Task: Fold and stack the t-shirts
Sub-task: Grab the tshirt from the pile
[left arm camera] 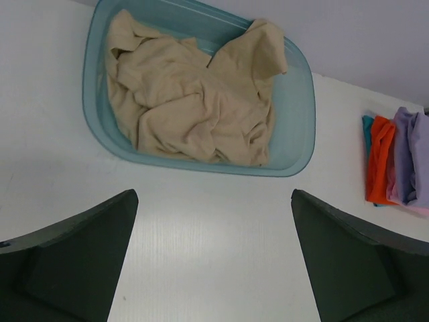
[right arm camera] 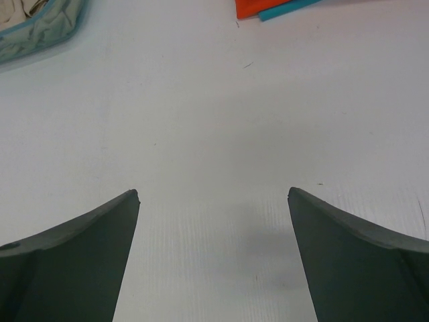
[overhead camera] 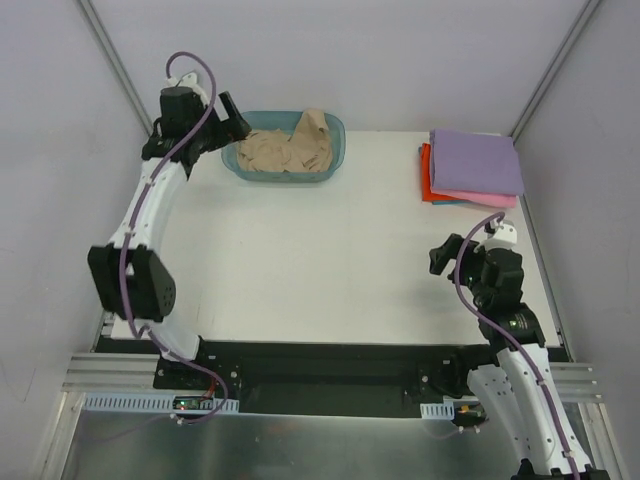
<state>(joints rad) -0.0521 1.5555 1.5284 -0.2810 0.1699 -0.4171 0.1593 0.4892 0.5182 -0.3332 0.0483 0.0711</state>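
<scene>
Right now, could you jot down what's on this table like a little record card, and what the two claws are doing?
Container: teal tub, far left of the table
Contents: tan t-shirt, crumpled, not folded
Folded stack, far right: purple t-shirt on top, pink t-shirt, red-orange t-shirt, teal edge lowest
Left gripper: open, empty, beside the tub
Right gripper: open, empty, above bare table

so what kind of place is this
Likely a robot lab test cell: a left arm and right arm bolted at a white table, blank walls around it, a tub holding a tan shirt, a folded stack.
</scene>
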